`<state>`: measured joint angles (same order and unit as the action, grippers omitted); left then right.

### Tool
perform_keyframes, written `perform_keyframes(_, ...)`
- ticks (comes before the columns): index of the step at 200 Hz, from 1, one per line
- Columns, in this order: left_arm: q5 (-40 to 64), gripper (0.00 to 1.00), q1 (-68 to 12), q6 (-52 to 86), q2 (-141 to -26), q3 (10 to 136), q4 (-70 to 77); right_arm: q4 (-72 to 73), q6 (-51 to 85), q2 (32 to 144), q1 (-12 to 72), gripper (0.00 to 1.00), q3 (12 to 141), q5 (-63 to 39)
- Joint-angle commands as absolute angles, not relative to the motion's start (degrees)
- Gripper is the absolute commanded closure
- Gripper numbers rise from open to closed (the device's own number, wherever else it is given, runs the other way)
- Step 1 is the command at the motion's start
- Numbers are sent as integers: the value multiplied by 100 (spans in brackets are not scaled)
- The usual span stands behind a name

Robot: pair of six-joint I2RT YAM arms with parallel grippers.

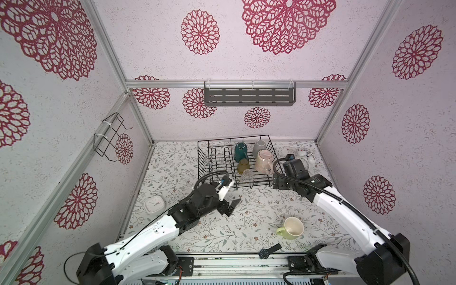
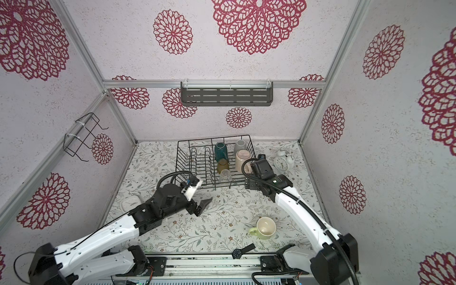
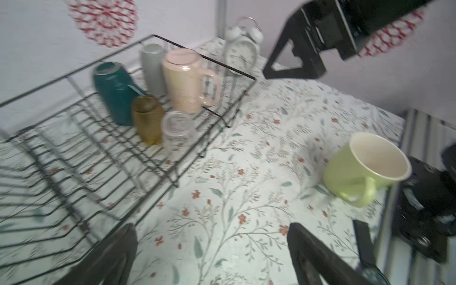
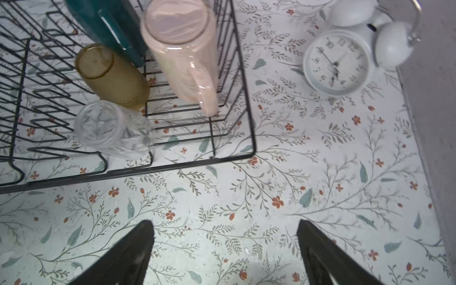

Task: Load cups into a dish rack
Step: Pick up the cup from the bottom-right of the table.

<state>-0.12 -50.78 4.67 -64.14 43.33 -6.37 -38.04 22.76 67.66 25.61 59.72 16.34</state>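
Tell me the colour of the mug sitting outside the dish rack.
The mug is light green outside, cream inside; clearest in the left wrist view.

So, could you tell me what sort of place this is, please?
Probably a mock kitchen corner built as a robot test cell: a black wire dish rack holding a tall pink mug on a floral table, wallpapered panels in aluminium framing, and a left arm and right arm reaching in.

Black wire dish rack (image 1: 214, 160), light green mug (image 1: 292, 228), floral tabletop (image 1: 246, 222), white clock (image 4: 336, 65)
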Motion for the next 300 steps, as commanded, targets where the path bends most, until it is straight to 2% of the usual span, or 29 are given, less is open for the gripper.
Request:
perform_keyframes(1, 387, 2, -5594, 179, -7166, 4825, -408, -4217, 2603, 6420, 2103, 6, 5708, 1466)
perform_keyframes(21, 450, 3, -6091, -69, -7828, 5101, -324, -4938, 2792, 6351, 1657, 6, 5806, 717)
perform_keyframes(43, 690, 2, -6250, -308, -8463, 5317, -54, -5466, 2794, 6216, 1418, 6, 5836, 353)
perform_keyframes(58, 874, 0, -6255, -379, -8926, 5528, 245, -5454, 2672, 6100, 1180, 6, 5742, 365)
perform_keyframes(70, 1049, 3, -6299, -525, -9310, 5784, 327, -5388, 2663, 6082, 950, 6, 5735, 342)
perform_keyframes(116, 1447, 7, -6451, -1197, -10329, 6723, -341, -4868, 2775, 6032, 353, 6, 5599, -198)
perform_keyframes(144, 1570, 10, -6461, -1189, -10491, 6816, -491, -4800, 2711, 6152, 105, 6, 5678, -428)
perform_keyframes(207, 2279, 9, -6460, -1051, -10397, 6873, -845, -4555, 2697, 6404, -19, 6, 5678, -670)
perform_keyframes(239, 2596, 8, -6460, -1119, -10708, 7157, -987, -4536, 2698, 6438, -38, 6, 5686, -659)
perform_keyframes(300, 2387, 18, -6489, -1188, -11098, 7486, -1219, -4580, 2654, 6403, -37, 6, 5766, -577)
